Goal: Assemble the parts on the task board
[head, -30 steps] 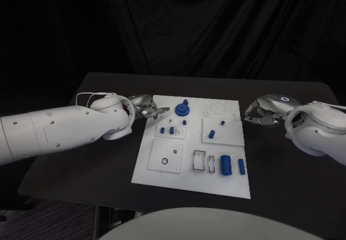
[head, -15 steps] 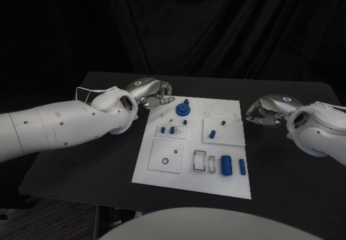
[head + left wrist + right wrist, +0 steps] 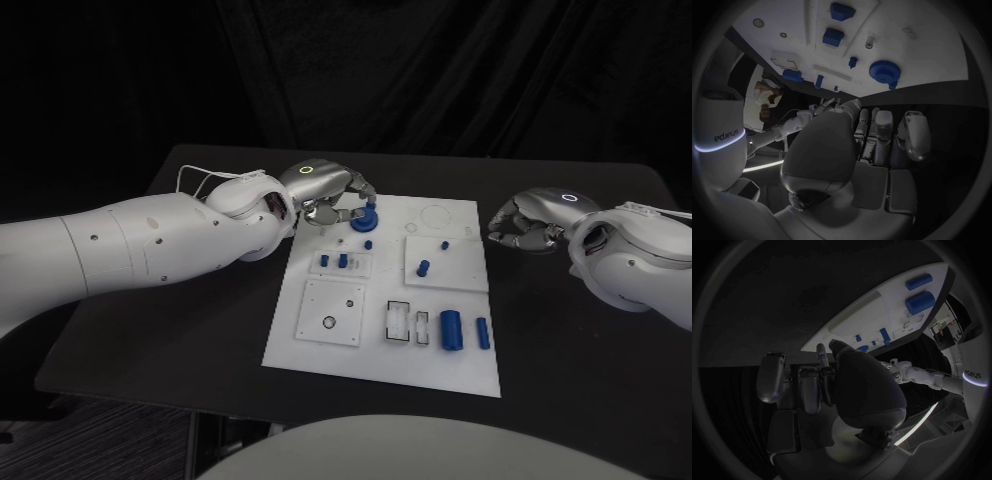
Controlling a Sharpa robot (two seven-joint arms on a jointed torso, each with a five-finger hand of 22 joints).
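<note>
Since the left hand (image 3: 329, 190) hangs with fingers (image 3: 879, 131) curled, holding nothing, just short of the blue gear (image 3: 366, 217) on the board (image 3: 387, 355), a low approach could tip it. Right hand (image 3: 525, 225) curled too, off-board above the counter (image 3: 173, 310).

The board (image 3: 387, 335) is white and lies on a black desk (image 3: 173, 320). On the board, the small parts are blue: a round gear-like knob (image 3: 365, 217), short pegs (image 3: 333, 261) and two cylinders (image 3: 451, 330). Both hands, left (image 3: 329, 192) and right (image 3: 526, 222), are silver on white arms.
</note>
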